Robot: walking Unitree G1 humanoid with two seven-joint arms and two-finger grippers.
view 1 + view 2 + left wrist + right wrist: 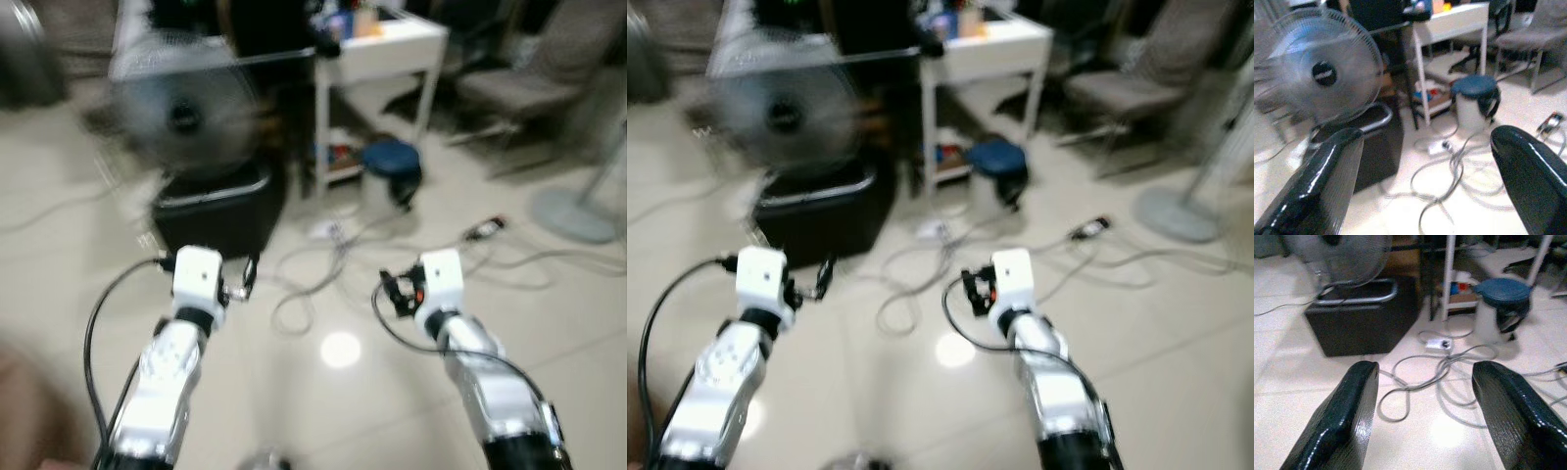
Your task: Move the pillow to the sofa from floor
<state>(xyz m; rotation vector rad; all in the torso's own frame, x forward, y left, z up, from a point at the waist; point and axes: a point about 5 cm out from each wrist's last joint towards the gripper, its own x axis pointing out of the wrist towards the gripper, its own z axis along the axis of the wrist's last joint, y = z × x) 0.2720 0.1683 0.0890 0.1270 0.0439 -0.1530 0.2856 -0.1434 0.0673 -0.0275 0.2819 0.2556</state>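
Left wrist view, left claw (1425, 183) spread wide, right claw (1425, 416) wide, round mesh fan (1322, 68), looped cables (1444, 372), glossy tiles (1293, 382)

A blurred brownish shape (22, 416) lies low at left, unidentifiable.

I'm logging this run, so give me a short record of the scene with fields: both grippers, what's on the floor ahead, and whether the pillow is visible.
left gripper: fingers open, held out above the floor, nothing held
right gripper: fingers open, held out above the floor, nothing held
fan: ahead to the left, above a black box
table: white, ahead, clutter on top
bin: white with blue lid, beside the table
cables: looped on the tiled floor, with a white power strip
chair: grey, far right
pillow: cannot make one out
image: blurred
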